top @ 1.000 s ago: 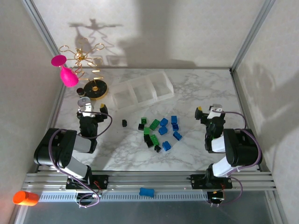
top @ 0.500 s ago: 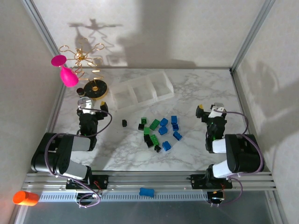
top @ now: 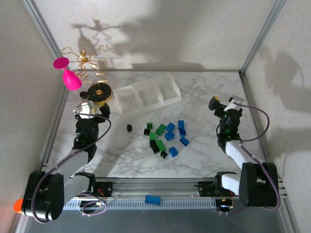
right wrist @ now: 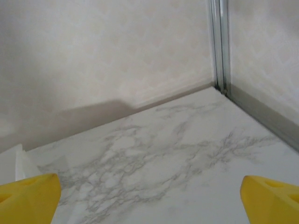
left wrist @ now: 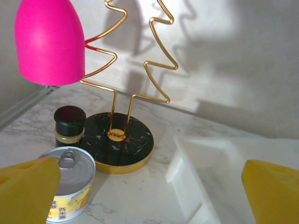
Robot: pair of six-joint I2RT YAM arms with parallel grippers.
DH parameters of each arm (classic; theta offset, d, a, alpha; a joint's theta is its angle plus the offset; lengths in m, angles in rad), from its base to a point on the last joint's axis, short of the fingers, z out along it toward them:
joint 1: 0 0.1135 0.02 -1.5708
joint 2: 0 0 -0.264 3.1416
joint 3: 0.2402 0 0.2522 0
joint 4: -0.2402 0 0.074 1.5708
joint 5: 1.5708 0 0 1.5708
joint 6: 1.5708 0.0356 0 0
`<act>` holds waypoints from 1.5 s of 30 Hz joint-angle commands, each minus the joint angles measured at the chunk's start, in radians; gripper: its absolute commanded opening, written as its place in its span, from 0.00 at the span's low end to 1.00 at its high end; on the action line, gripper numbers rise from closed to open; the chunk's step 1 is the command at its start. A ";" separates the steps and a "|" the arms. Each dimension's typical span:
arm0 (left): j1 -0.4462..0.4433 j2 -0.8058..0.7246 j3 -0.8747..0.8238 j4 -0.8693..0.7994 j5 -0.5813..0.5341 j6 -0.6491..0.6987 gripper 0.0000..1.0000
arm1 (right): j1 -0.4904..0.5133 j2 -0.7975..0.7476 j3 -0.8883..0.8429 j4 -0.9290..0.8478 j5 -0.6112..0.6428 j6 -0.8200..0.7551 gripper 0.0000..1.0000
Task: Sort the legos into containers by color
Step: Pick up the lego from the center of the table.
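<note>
The legos [top: 165,138] lie in a loose heap of black, green and blue bricks at the table's middle, with one black brick [top: 129,128] apart to the left. The containers [top: 148,94], a clear three-compartment tray, stand behind them, all compartments looking bare; the tray's end [left wrist: 210,172] shows in the left wrist view. My left gripper [top: 95,105] [left wrist: 154,196] hovers open left of the tray, facing the stand. My right gripper [top: 226,103] [right wrist: 149,198] is open over bare marble at the right, with nothing between its fingers.
A gold wire stand on a black-and-gold disc [top: 100,92] [left wrist: 119,140] holds a pink cup [top: 70,77] [left wrist: 49,42]. A small dark jar [left wrist: 69,126] and a tin can [left wrist: 70,182] stand by it. A light-blue piece [top: 152,199] and an orange cylinder [top: 17,205] lie on the front rail.
Both arms have stretched out from their folded pose. The left gripper has moved slightly back toward the stand, the right one back and to the right. The legos have not moved.
</note>
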 commanded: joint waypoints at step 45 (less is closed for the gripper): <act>-0.483 0.480 0.537 -0.986 -0.142 -0.368 0.80 | 0.713 0.017 0.182 -0.593 -0.168 0.289 0.99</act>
